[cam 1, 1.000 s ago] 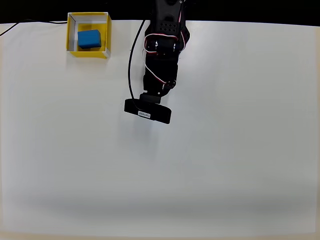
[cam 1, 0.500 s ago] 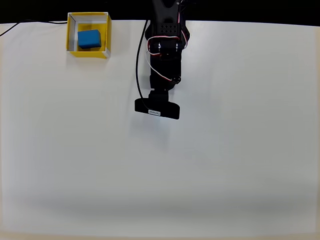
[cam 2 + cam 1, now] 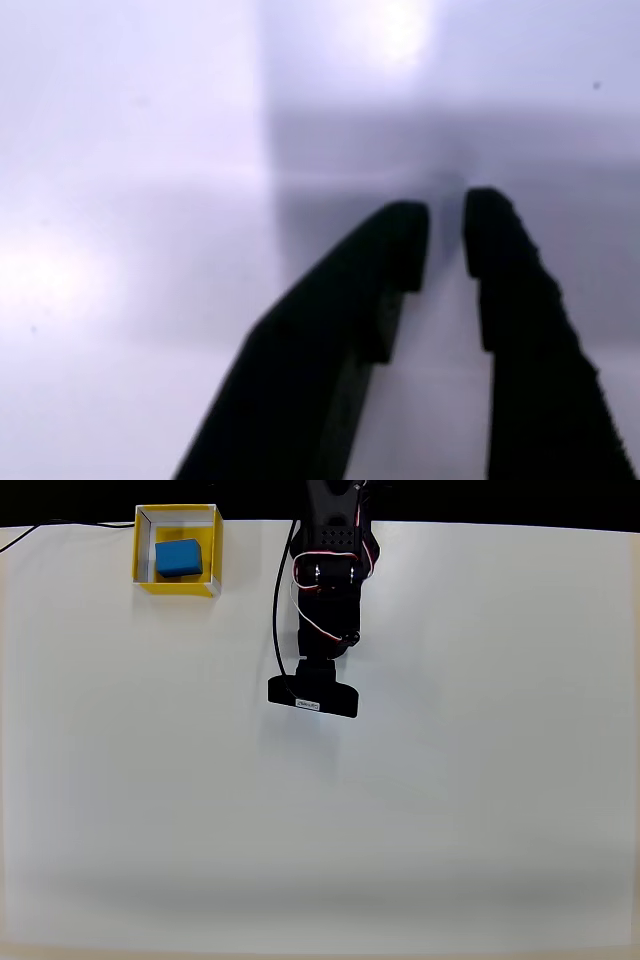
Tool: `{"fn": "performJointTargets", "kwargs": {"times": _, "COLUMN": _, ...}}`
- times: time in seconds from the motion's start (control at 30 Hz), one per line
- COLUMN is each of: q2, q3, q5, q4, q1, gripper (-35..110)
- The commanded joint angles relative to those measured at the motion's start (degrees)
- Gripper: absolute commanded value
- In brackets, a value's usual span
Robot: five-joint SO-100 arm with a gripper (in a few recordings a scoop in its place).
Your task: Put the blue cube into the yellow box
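The blue cube (image 3: 179,558) lies inside the yellow box (image 3: 143,548) at the table's far left corner in the overhead view. The black arm (image 3: 328,590) reaches down from the top edge, well to the right of the box; its wrist camera bar (image 3: 313,700) covers the fingers from above. In the wrist view my gripper (image 3: 445,240) hangs over bare white table. Its two dark fingers (image 3: 395,260) stand almost together, with just a thin slit at the tips and nothing held.
A black cable (image 3: 60,524) runs along the far edge at the left. The white table (image 3: 400,830) spreads wide below and to both sides of the arm.
The arm swung a little to the right a second ago. Over the last half second it has barely moved. The cube has stayed in the box.
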Motion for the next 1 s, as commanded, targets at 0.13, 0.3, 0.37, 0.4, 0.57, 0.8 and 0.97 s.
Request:
{"fn": "performJointTargets", "kwargs": {"times": 0.13, "q2": 1.14, "q3": 1.49, "q5": -0.26, "q4": 0.88, "q1": -0.97, "gripper": 0}}
{"fn": "performJointTargets", "kwargs": {"times": 0.3, "q2": 1.14, "q3": 1.49, "q5": 1.41, "q4": 0.70, "q1": -0.79, "gripper": 0}}
{"fn": "performJointTargets", "kwargs": {"times": 0.37, "q2": 1.14, "q3": 1.49, "q5": 1.67, "q4": 0.70, "q1": -0.70, "gripper": 0}}
{"fn": "performJointTargets", "kwargs": {"times": 0.4, "q2": 1.14, "q3": 1.49, "q5": 1.58, "q4": 0.70, "q1": -0.70, "gripper": 0}}
{"fn": "performJointTargets", "kwargs": {"times": 0.57, "q2": 1.14, "q3": 1.49, "q5": 1.58, "q4": 0.70, "q1": -0.70, "gripper": 0}}
{"fn": "performJointTargets", "kwargs": {"times": 0.8, "q2": 1.14, "q3": 1.49, "q5": 1.58, "q4": 0.70, "q1": -0.70, "gripper": 0}}
{"fn": "performJointTargets", "kwargs": {"times": 0.97, "q2": 1.14, "q3": 1.49, "q5": 1.58, "q4": 0.70, "q1": -0.70, "gripper": 0}}
